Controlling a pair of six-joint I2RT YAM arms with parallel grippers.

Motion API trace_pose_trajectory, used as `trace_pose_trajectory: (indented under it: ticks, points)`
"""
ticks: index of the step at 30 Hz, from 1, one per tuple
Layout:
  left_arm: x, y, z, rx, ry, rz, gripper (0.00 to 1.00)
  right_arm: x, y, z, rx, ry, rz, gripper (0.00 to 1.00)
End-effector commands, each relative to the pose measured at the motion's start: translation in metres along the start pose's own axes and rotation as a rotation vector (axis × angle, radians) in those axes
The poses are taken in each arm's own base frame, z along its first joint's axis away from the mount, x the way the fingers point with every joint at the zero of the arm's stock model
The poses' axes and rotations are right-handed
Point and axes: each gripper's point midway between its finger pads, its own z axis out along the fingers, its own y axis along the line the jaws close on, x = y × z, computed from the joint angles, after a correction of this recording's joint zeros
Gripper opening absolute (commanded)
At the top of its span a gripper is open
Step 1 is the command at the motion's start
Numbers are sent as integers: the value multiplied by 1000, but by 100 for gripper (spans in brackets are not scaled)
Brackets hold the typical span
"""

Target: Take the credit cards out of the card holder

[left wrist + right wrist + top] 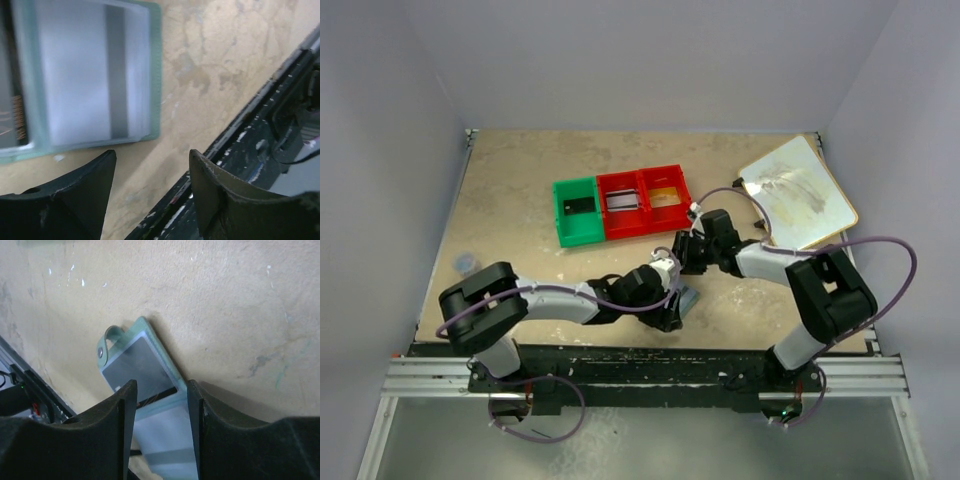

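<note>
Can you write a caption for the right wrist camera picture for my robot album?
Right gripper poised over the open card holder, a dark credit card in its pocket.

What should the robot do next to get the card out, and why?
Probably lower the right gripper onto the dark card: its jaws stand open right over it, and the card sits tucked in a pocket of the open wallet.

Card holder [159, 432]: grey-green, lying open and flat on the table [520, 200] near its front edge, pale blue-grey inside facing up, snap tab sticking out at one end. One dark card [136, 369] sits in the tab-side half. Another dark card [578, 205] lies in the green bin [582, 234], and a greyish one [623, 200] in the red bin [632, 230].
</note>
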Motion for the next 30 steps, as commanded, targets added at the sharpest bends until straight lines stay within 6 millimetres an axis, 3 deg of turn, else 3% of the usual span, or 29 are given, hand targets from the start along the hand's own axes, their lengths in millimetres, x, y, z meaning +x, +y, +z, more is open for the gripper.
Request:
trace_pose_trajectory:
  ticks: [1,6,10,14,20,30]
  points:
    - [-31,7,-23,-107,-113,18,58,-31,11,-30,71,-116,-41,49]
    - [-65,37,-69,-233,-214,28,58,-50,17,-55,105,-263,82,49]
    - [-86,73,-83,-294,-241,-25,58,-31,49,-54,-53,-274,211,47]
    - [-100,90,-77,-389,-229,-21,56,-13,58,-45,-39,-287,301,46]
    - [-113,92,-60,-402,-229,-33,51,7,50,-31,-11,-278,412,43]
    - [-103,98,-38,-395,-133,35,38,24,44,-1,-27,-190,424,39]
